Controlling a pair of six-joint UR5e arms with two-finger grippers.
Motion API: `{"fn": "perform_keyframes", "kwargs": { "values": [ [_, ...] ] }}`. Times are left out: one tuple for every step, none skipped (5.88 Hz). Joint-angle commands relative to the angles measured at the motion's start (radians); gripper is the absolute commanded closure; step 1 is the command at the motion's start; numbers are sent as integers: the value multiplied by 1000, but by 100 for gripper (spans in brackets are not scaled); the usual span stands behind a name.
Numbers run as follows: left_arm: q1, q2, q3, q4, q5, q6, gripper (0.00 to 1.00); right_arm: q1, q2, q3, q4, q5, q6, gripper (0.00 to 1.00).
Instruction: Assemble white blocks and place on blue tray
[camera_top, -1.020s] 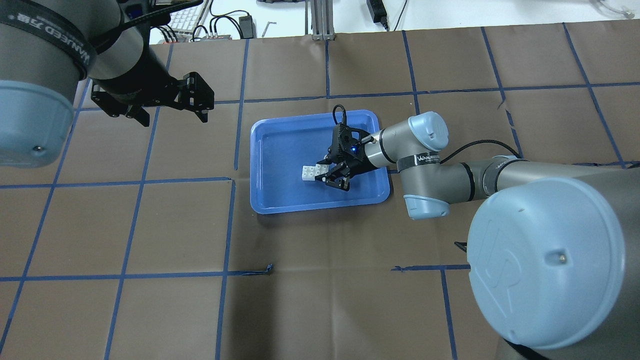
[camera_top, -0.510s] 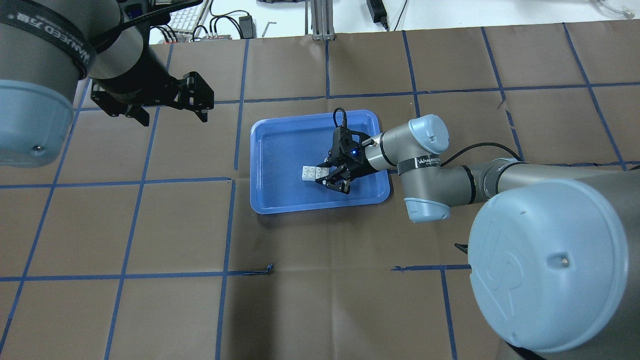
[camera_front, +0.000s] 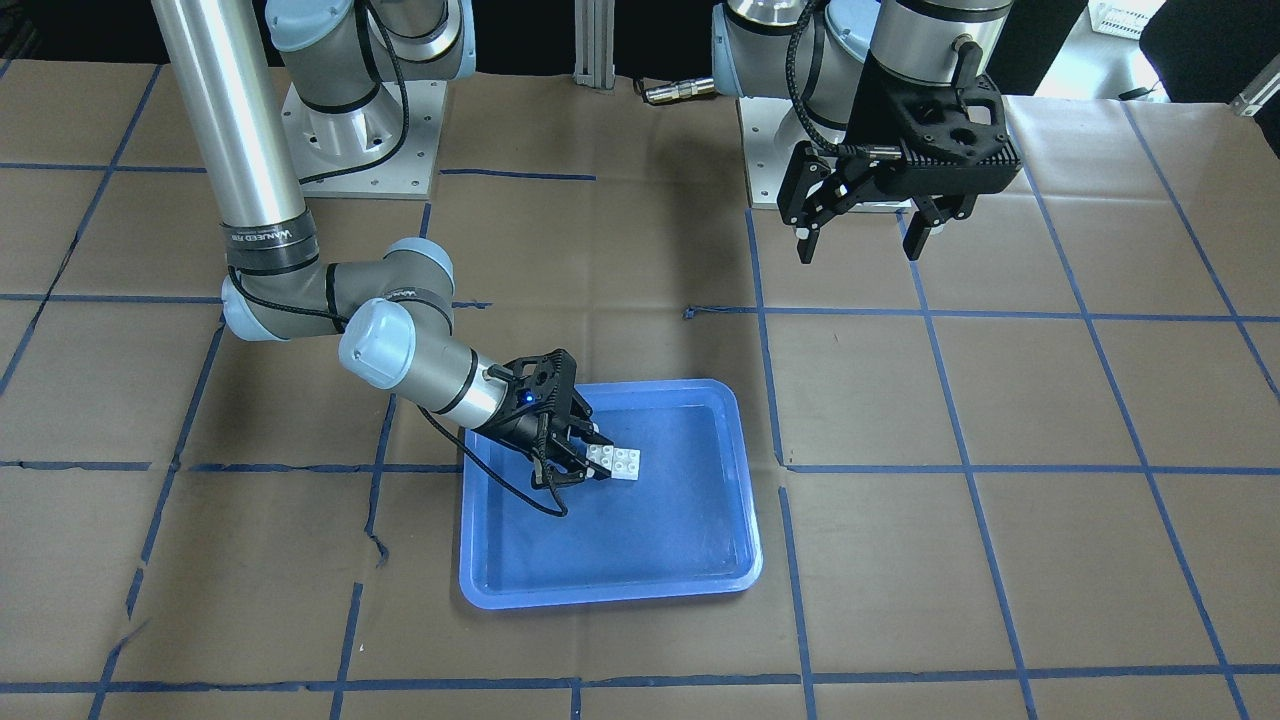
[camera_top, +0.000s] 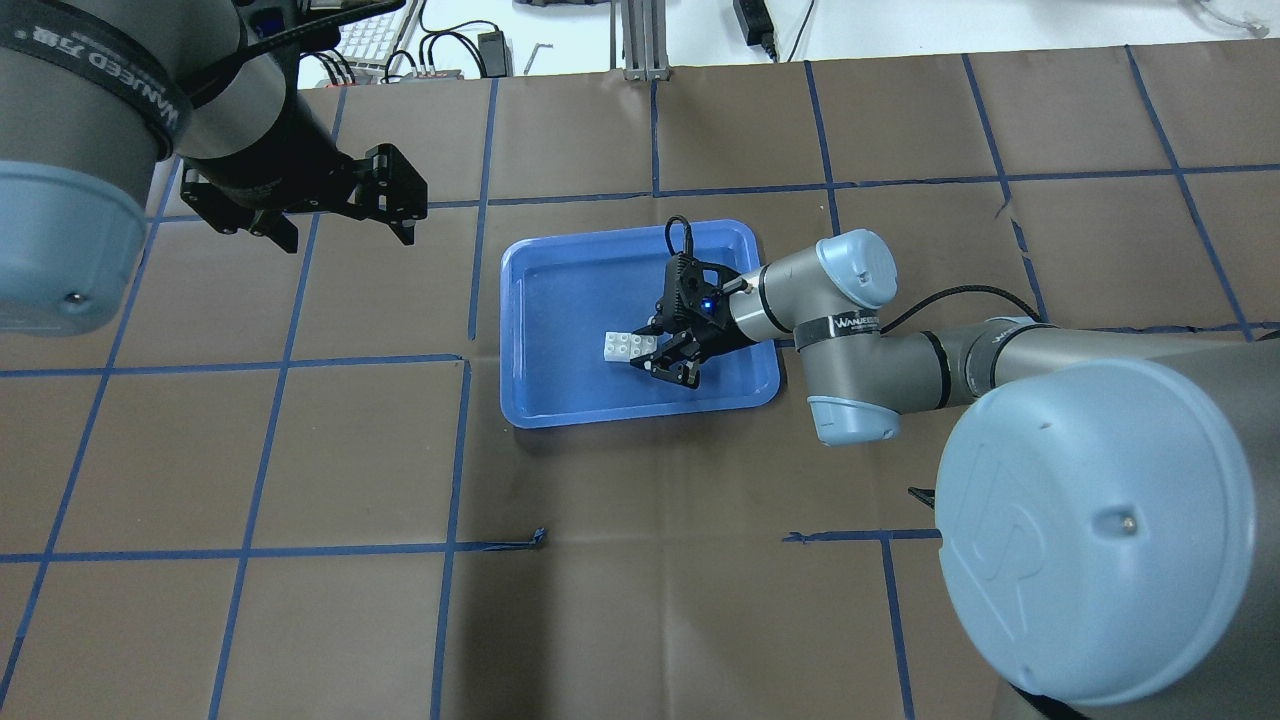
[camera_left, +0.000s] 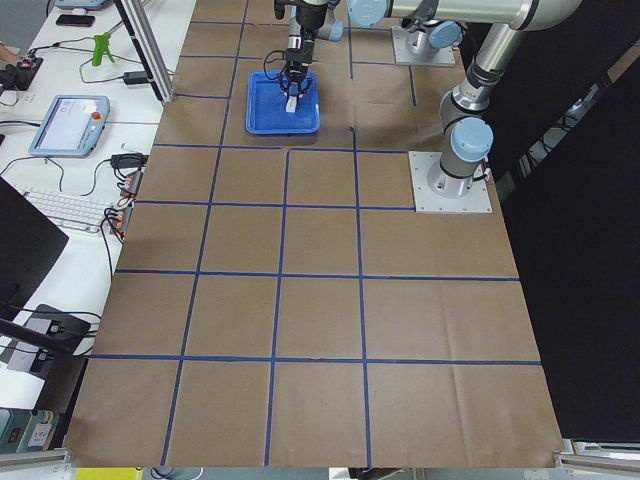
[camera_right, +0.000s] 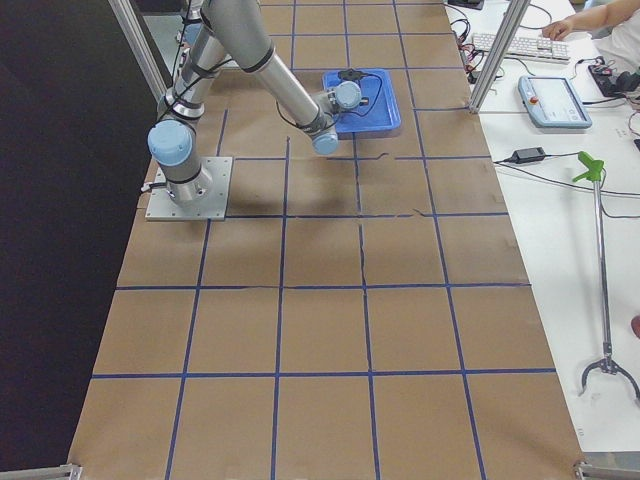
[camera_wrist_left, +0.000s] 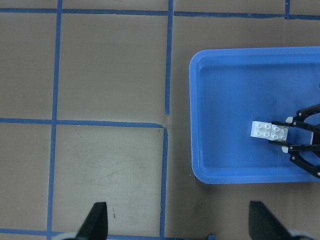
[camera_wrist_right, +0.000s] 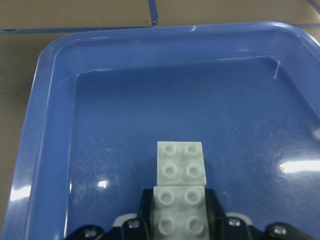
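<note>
The two white blocks (camera_top: 625, 346) are joined in a short row inside the blue tray (camera_top: 640, 413), near its middle, at or just above its floor. My right gripper (camera_top: 648, 351) reaches in from the tray's right side, low and tilted. Its fingers (camera_wrist_right: 147, 207) are shut on the nearer block, and the farther block (camera_wrist_right: 181, 162) sticks out ahead. The blocks (camera_front: 622, 461) and the right gripper (camera_front: 592, 460) show in the front view, as does the tray (camera_front: 610, 595). My left gripper (camera_top: 350, 236) is open and empty, high above the table left of the tray.
Brown paper with a blue tape grid covers the table (camera_top: 700, 600). Both arm bases (camera_front: 360, 150) stand at the robot's edge. A keyboard and cables (camera_top: 380, 40) lie beyond the far edge. The left wrist view shows the tray (camera_wrist_left: 194, 125) at right.
My right gripper has stayed nearly still over the tray with the white blocks in it. The blocks have barely moved. The left arm has stayed still.
</note>
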Motion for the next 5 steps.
{"fn": "perform_keyframes", "kwargs": {
  "values": [
    [0,1,0,0,2,0,1,1,1,0,0,1,1,73],
    [0,1,0,0,2,0,1,1,2,0,0,3,1,64],
    [0,1,0,0,3,0,1,1,2,0,0,5,1,63],
    [0,1,0,0,3,0,1,1,2,0,-5,6,1,63],
    [0,1,0,0,3,0,1,1,4,-2,-7,9,1,64]
  ]
}}
